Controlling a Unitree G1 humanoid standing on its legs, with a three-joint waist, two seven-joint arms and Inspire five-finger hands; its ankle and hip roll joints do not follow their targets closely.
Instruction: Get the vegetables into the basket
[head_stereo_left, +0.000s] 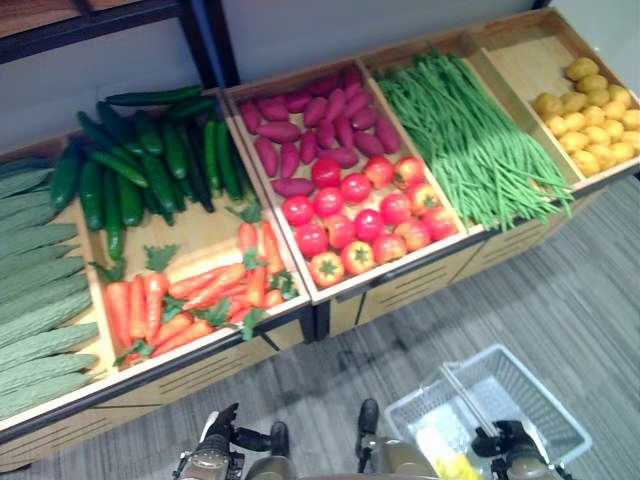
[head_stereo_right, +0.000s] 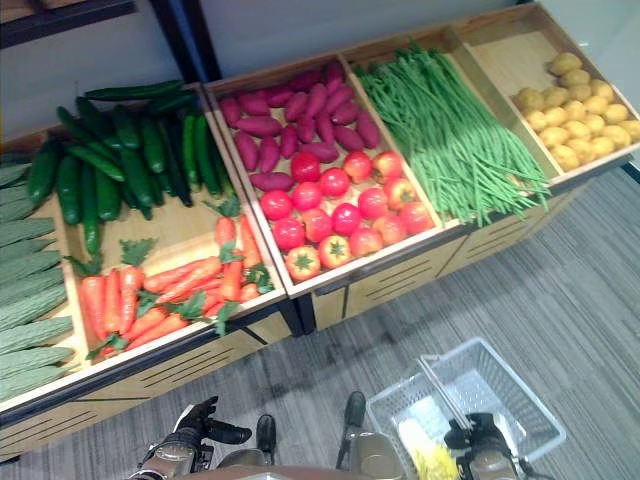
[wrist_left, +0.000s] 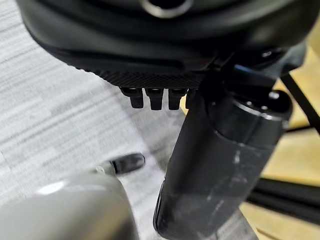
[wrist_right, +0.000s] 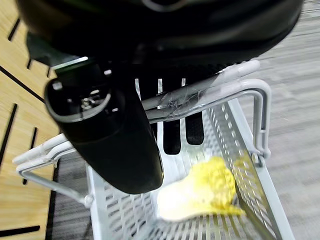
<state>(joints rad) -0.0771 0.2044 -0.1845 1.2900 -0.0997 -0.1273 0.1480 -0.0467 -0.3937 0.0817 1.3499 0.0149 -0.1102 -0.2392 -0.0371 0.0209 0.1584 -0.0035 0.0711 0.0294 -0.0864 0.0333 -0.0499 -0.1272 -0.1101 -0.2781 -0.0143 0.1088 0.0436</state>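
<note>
A pale grey plastic basket hangs low at the right over the floor, and my right hand is shut round its two handles. Inside lies one pale yellow vegetable. My left hand hangs low at the left, above the floor and in front of the stand, with its fingers straight and holding nothing. The wooden stand holds carrots, cucumbers, tomatoes, purple sweet potatoes, green beans, potatoes and pale green gourds.
The stand runs across the view with its front edge between me and the bins. Grey striped floor lies between it and my hands. A dark shelf frame rises behind the cucumbers.
</note>
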